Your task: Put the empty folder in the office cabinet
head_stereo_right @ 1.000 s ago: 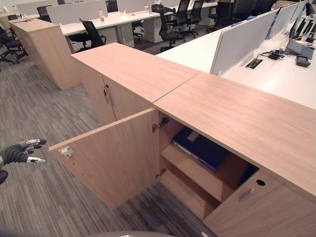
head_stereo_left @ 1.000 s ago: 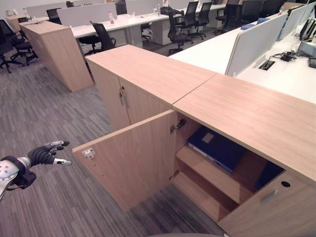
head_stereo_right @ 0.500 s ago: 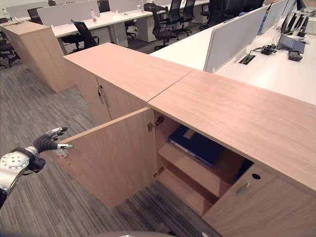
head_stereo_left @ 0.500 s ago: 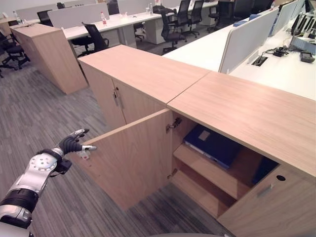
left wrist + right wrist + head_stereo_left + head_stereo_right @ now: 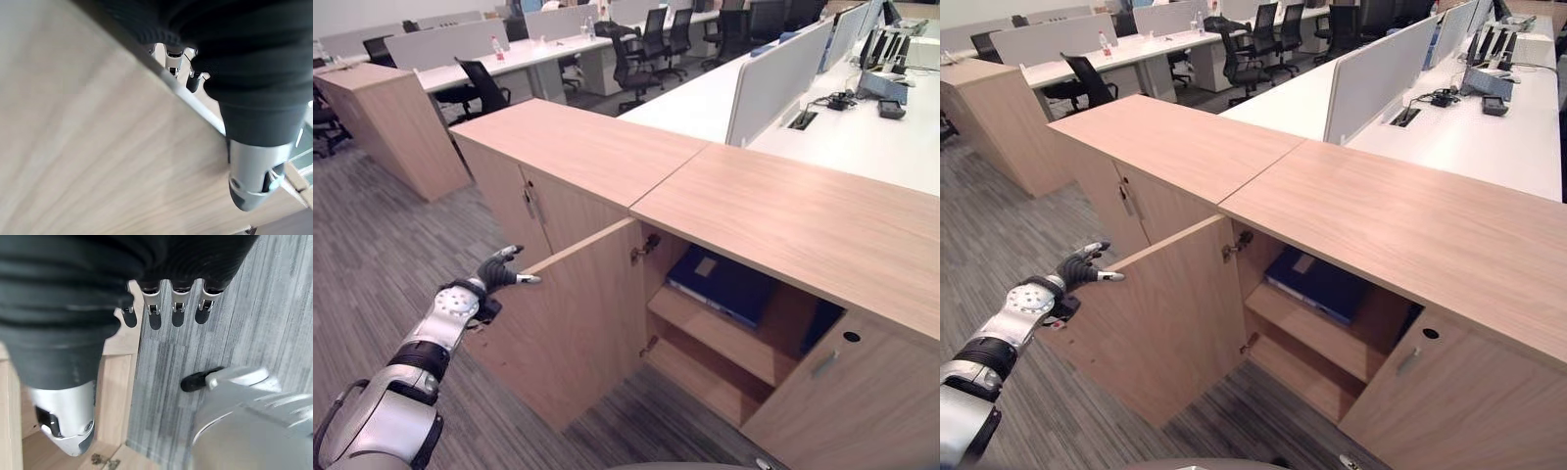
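At the open door's (image 5: 578, 323) outer top corner the left hand (image 5: 497, 271) now arrives — a second ago it hung well out over the carpet (image 5: 372, 255). Its fingers are straight, holding nothing. The right hand (image 5: 166, 308) hangs slack, also empty. The folder (image 5: 722, 284) lies flat on the cabinet (image 5: 783, 225) shelf — only closing seems left.
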Controlling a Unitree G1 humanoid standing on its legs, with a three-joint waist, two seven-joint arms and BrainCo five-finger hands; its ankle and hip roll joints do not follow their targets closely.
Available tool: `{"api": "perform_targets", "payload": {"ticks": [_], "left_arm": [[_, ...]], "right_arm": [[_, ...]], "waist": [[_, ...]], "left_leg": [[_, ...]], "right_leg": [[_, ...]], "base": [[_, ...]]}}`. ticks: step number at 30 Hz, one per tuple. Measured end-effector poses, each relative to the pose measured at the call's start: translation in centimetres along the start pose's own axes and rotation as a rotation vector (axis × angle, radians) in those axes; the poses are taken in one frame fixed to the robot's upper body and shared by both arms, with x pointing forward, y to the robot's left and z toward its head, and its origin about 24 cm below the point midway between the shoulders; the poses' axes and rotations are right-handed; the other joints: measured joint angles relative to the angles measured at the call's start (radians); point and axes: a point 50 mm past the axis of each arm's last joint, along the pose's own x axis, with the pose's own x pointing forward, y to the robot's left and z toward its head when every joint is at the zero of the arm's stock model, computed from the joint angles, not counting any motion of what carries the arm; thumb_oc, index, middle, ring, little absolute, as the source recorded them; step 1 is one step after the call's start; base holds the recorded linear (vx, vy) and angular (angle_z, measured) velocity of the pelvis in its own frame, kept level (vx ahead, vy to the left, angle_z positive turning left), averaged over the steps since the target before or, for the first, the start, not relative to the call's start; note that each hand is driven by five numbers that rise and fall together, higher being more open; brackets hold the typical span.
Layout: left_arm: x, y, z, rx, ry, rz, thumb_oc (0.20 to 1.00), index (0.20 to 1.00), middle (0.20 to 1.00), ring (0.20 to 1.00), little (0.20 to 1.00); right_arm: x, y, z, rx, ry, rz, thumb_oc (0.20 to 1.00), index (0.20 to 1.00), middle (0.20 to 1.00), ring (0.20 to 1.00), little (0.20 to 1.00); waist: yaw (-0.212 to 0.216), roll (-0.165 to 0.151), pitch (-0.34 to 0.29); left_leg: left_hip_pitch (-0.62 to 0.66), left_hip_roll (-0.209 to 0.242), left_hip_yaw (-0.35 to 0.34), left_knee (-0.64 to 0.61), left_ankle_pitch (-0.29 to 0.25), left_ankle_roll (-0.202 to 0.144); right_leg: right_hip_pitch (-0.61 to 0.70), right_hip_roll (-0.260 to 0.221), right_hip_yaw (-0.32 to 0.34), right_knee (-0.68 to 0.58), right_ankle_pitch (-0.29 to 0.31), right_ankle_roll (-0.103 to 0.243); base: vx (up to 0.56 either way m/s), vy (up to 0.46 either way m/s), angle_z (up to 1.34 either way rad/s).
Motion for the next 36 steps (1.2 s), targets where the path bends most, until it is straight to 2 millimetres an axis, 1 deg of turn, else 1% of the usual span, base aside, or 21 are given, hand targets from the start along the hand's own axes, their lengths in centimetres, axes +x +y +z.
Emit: {"api": "perform_targets", "payload": {"ticks": [3,5,8,10,13,14,15,16,17,19,21,23,25,26,28,30,31,32,34,35,36], "left_arm": [[0.5,-1.0,0.6,0.039,-0.002,-0.023,1.000,1.000,1.000,1.000,1.000],[0.9,-1.7,1.4,0.073,-0.012,-0.046,1.000,1.000,1.000,1.000,1.000],[1.6,-3.4,2.8,0.092,-0.044,-0.072,1.000,1.000,1.000,1.000,1.000],[2.3,-4.5,4.1,0.123,-0.063,-0.087,1.000,1.000,1.000,1.000,1.000],[2.9,-6.3,5.4,0.110,-0.078,-0.110,1.000,1.000,1.000,1.000,1.000],[2.9,-6.4,5.5,0.109,-0.080,-0.114,1.000,1.000,1.000,1.000,1.000],[3.1,-7.7,5.9,0.144,-0.079,-0.141,1.000,1.000,1.000,1.000,1.000],[3.4,-8.0,6.4,0.166,-0.079,-0.150,1.000,1.000,1.000,1.000,1.000],[3.4,-8.1,6.4,0.183,-0.074,-0.164,1.000,1.000,1.000,1.000,1.000],[3.3,-8.6,7.2,0.213,-0.091,-0.192,1.000,1.000,1.000,1.000,1.000],[2.9,-9.6,8.4,0.230,-0.130,-0.261,1.000,1.000,1.000,1.000,1.000],[2.5,-10.6,9.2,0.151,-0.157,-0.304,1.000,1.000,1.000,1.000,1.000],[1.8,-11.6,10.1,0.006,-0.174,-0.362,1.000,1.000,1.000,1.000,1.000],[1.5,-11.9,10.5,-0.069,-0.168,-0.382,1.000,1.000,1.000,1.000,1.000],[1.4,-11.8,10.5,-0.101,-0.168,-0.390,1.000,1.000,1.000,1.000,1.000],[1.2,-11.6,10.7,-0.148,-0.178,-0.406,1.000,1.000,1.000,1.000,1.000],[1.1,-11.6,10.8,-0.158,-0.182,-0.410,1.000,1.000,1.000,1.000,1.000],[1.1,-11.6,11.1,-0.190,-0.192,-0.419,1.000,1.000,1.000,1.000,1.000],[1.1,-11.6,11.4,-0.229,-0.199,-0.429,1.000,1.000,1.000,1.000,1.000],[1.0,-11.6,11.7,-0.281,-0.209,-0.438,1.000,1.000,1.000,1.000,1.000],[1.0,-11.7,11.7,-0.297,-0.214,-0.440,1.000,1.000,1.000,1.000,1.000]], "right_arm": [[0.0,0.2,0.1,-0.025,0.001,-0.001,1.000,1.000,1.000,1.000,1.000],[0.0,0.2,0.1,-0.034,0.002,-0.003,1.000,1.000,1.000,1.000,1.000],[0.0,0.3,-0.3,-0.039,0.021,-0.007,1.000,1.000,1.000,1.000,1.000],[0.1,0.4,0.0,-0.062,0.024,-0.006,1.000,1.000,1.000,1.000,1.000],[0.1,0.6,-0.1,-0.076,0.027,-0.003,1.000,1.000,1.000,1.000,1.000],[0.1,0.6,0.0,-0.076,0.026,-0.004,1.000,1.000,1.000,1.000,1.000],[0.1,0.8,-0.2,-0.103,0.037,-0.004,1.000,1.000,1.000,1.000,1.000],[0.1,0.8,-0.2,-0.114,0.045,-0.005,1.000,1.000,1.000,1.000,1.000],[0.1,1.0,0.0,-0.113,0.046,0.000,1.000,1.000,1.000,1.000,1.000],[0.2,1.5,0.1,-0.119,0.042,0.012,1.000,1.000,1.000,1.000,1.000],[0.2,1.6,0.1,-0.159,0.047,0.014,1.000,1.000,1.000,1.000,1.000],[0.2,1.6,0.0,-0.165,0.051,0.015,1.000,1.000,1.000,1.000,1.000],[0.2,1.6,-0.1,-0.161,0.060,0.008,1.000,1.000,1.000,1.000,1.000],[0.2,1.6,0.0,-0.152,0.056,0.004,1.000,1.000,1.000,1.000,1.000],[0.2,1.8,0.3,-0.118,0.046,0.003,1.000,1.000,1.000,1.000,1.000],[0.2,1.7,0.5,-0.012,0.032,-0.010,1.000,1.000,1.000,1.000,1.000],[0.2,1.7,0.5,-0.006,0.031,-0.013,1.000,1.000,1.000,1.000,1.000],[0.2,1.6,0.5,0.091,0.026,-0.021,1.000,1.000,1.000,1.000,1.000],[0.2,1.5,0.6,0.162,0.022,-0.031,1.000,1.000,1.000,1.000,1.000],[0.2,1.2,0.5,0.267,0.023,-0.050,1.000,1.000,1.000,1.000,1.000],[0.2,1.2,0.5,0.298,0.023,-0.057,1.000,1.000,1.000,1.000,1.000]], "waist": [[0.003,0.001,-0.001],[0.010,0.001,-0.002],[0.016,-0.001,-0.006],[0.018,-0.002,-0.008],[0.015,-0.005,-0.023],[0.014,-0.005,-0.025],[0.020,-0.006,-0.027],[0.023,-0.005,-0.028],[0.022,-0.004,-0.029],[0.020,-0.002,-0.031],[0.020,-0.002,-0.031],[0.020,-0.002,-0.030],[0.023,-0.003,-0.029],[0.024,0.000,-0.027],[0.022,0.004,-0.025],[0.021,0.004,-0.020],[0.022,0.005,-0.016],[0.022,0.005,-0.005],[0.022,0.006,0.002],[0.022,0.005,0.007],[0.022,0.005,0.009]], "left_leg": [[0.004,-0.002,0.001,-0.001,-0.002,0.001],[0.002,-0.003,0.002,-0.008,-0.006,-0.003],[0.001,-0.004,0.004,-0.007,-0.006,-0.003],[-0.001,-0.004,0.006,-0.008,-0.006,-0.003],[-0.003,-0.004,0.009,-0.008,-0.006,-0.003],[-0.003,-0.004,0.010,-0.008,-0.006,-0.003],[-0.002,-0.005,0.009,-0.002,-0.006,-0.003],[-0.002,-0.005,0.010,-0.001,-0.006,-0.002],[-0.002,-0.006,0.013,-0.001,-0.006,-0.003],[-0.002,-0.006,0.019,-0.001,-0.006,-0.002],[-0.004,-0.008,0.023,0.000,-0.005,-0.001],[-0.007,-0.011,0.024,0.000,-0.004,0.001],[-0.015,-0.015,0.022,0.000,0.003,0.012],[-0.024,-0.018,0.018,0.000,0.006,0.016],[-0.026,-0.020,0.018,0.000,0.006,0.016],[-0.031,-0.022,0.019,0.000,0.006,0.016],[-0.030,-0.022,0.019,0.000,0.006,0.016],[-0.030,-0.024,0.018,0.000,0.006,0.016],[-0.031,-0.026,0.017,0.000,0.006,0.016],[-0.036,-0.029,0.017,0.000,0.005,0.015],[-0.037,-0.030,0.018,0.000,0.005,0.015]], "right_leg": [[0.006,-0.001,0.001,0.000,0.000,0.000],[0.005,-0.002,0.003,0.000,0.000,0.001],[0.000,-0.003,0.004,0.000,0.000,0.000],[-0.001,-0.004,0.004,0.000,0.000,0.000],[-0.004,-0.004,0.005,0.000,0.001,0.001],[-0.004,-0.004,0.006,0.000,0.001,0.002],[-0.004,-0.004,0.006,0.000,0.002,0.003],[-0.002,-0.005,0.006,0.000,0.002,0.003],[-0.003,-0.006,0.007,0.000,0.002,0.003],[-0.005,-0.006,0.012,0.000,0.002,0.003],[-0.009,-0.009,0.012,0.000,0.003,0.005],[-0.012,-0.014,0.011,0.000,0.004,0.006],[-0.021,-0.019,0.008,0.000,0.005,0.007],[-0.026,-0.024,0.003,0.000,0.010,0.014],[-0.027,-0.025,0.003,0.000,0.011,0.016],[-0.028,-0.028,0.003,0.000,0.011,0.017],[-0.029,-0.028,0.003,0.000,0.010,0.018],[-0.031,-0.030,0.002,0.000,0.010,0.019],[-0.032,-0.033,0.001,0.000,0.009,0.020],[-0.037,-0.036,0.001,0.000,0.009,0.021],[-0.039,-0.036,0.001,0.000,0.010,0.021]], "base": [[0.00,0.000,0.00],[0.00,0.000,0.00],[0.00,0.000,0.00],[0.00,0.000,0.00],[-0.01,0.006,-0.01],[0.00,0.000,0.00],[-0.01,0.016,0.04],[0.00,0.014,0.04],[0.00,0.013,-0.05],[-0.01,0.015,-0.07],[-0.01,0.007,0.03],[-0.01,0.014,0.05],[-0.01,0.008,0.09],[-0.03,0.006,0.12],[-0.03,0.007,0.04],[0.00,0.000,0.00],[-0.02,0.019,0.06],[-0.01,0.013,0.04],[0.00,0.005,0.02],[0.00,0.000,0.00],[0.00,0.000,0.00]]}}
